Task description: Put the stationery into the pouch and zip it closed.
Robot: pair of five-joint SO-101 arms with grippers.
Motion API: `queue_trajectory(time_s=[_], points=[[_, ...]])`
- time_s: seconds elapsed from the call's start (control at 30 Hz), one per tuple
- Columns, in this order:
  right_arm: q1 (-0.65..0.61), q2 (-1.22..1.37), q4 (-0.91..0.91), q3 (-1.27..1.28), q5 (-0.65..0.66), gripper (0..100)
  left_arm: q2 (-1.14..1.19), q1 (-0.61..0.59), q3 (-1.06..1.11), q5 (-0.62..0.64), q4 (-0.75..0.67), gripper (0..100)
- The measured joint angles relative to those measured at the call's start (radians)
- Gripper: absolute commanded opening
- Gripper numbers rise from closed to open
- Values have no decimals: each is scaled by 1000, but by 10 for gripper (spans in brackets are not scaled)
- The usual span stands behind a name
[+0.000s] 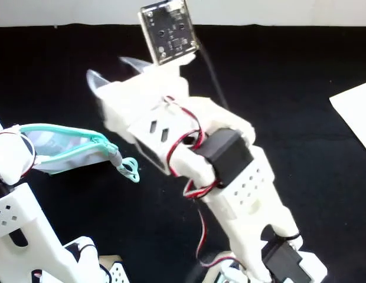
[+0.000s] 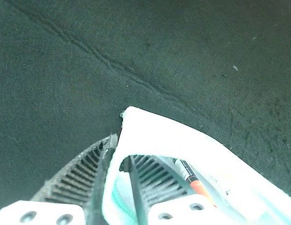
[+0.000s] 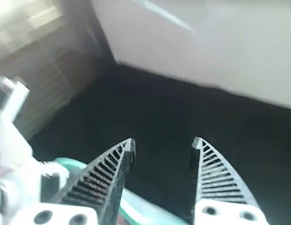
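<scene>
So, surface (image 1: 289, 71): black cloth. A white sheet of paper (image 1: 355, 112) lies at its right edge, well apart from the action, so I doubt it causes trouble.

Right arm (image 1: 230, 171): the big white one over the middle of the surface. The right gripper (image 3: 164, 140) has its fingers spread wide with nothing between them, and it hangs in the air above the pouch's teal edge. My worry is that it comes down off-line and just shoves the pouch.

Left arm (image 1: 18, 218): sits at the near left corner. The left gripper (image 2: 119, 147) has its fingers clenched on one end of the pouch, fabric pinched between them. It's only an edge grip, so a hard tug on the zip could pull the fabric right out.

Pouch (image 1: 65, 147): white with a teal zip, toward the left edge of the surface, mouth gaping open. It looks soft. If the slider gets dragged toward the clamped end, I'd expect it to bunch up instead of zipping.

Pen (image 2: 192, 180): orange and black, already inside the pouch, close to the left fingers. If it rides up into the mouth, the zip could jam on it.

Zip pull (image 1: 131, 169): small teal loop dangling off the pouch end nearest the middle of the surface, opposite the clamp. It's tiny and floppy, so it's easy to miss or pinch crooked.
</scene>
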Motion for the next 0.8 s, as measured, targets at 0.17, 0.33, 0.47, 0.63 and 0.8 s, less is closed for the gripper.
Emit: queue_trajectory(time_s=[0.17,0.33,0.47,0.63,0.8], points=[[6,2,241,-3,157,198,0,0,0,0,0,6],[6,0,374,20,290,199,0,0,0,0,0,6],[6,0,379,227,384,199,0,0,0,0,0,6],[84,-68,221,608,511,197,0,0,0,0,0,6],[270,-408,17,813,578,197,0,0,0,0,0,6]])
